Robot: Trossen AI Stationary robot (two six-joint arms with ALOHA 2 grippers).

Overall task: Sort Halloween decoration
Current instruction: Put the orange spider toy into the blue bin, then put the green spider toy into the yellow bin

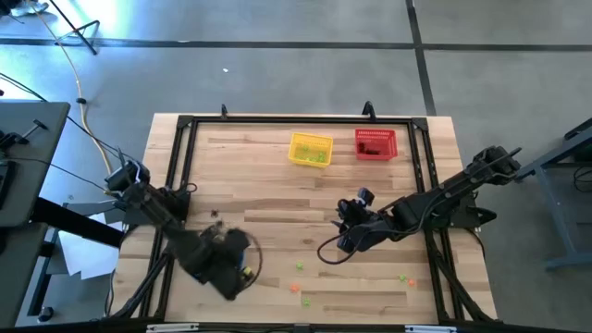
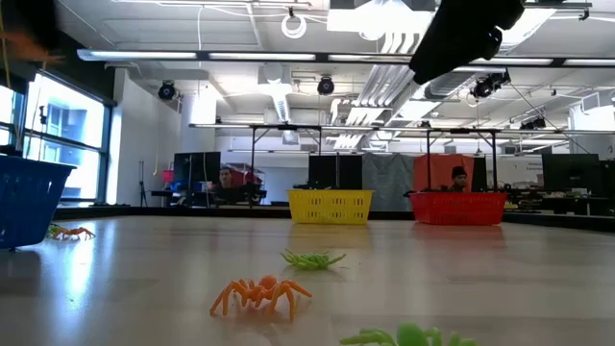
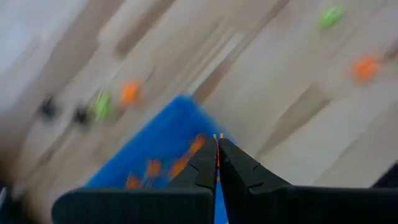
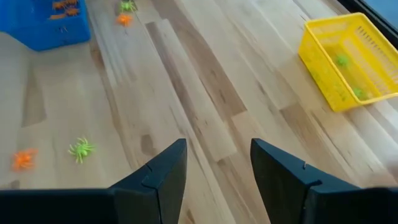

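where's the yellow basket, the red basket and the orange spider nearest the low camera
yellow basket [image 1: 311,149], high view, on its mesh rim
red basket [image 1: 375,143], high view, on its mesh wall
orange spider [image 2: 260,292], low view, on its body, legs spread on the table

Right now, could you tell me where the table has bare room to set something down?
The wooden table lies bare across its middle, between the yellow mesh basket and the two arms. It is crowded along the near edge, where small orange and green plastic spiders lie scattered.
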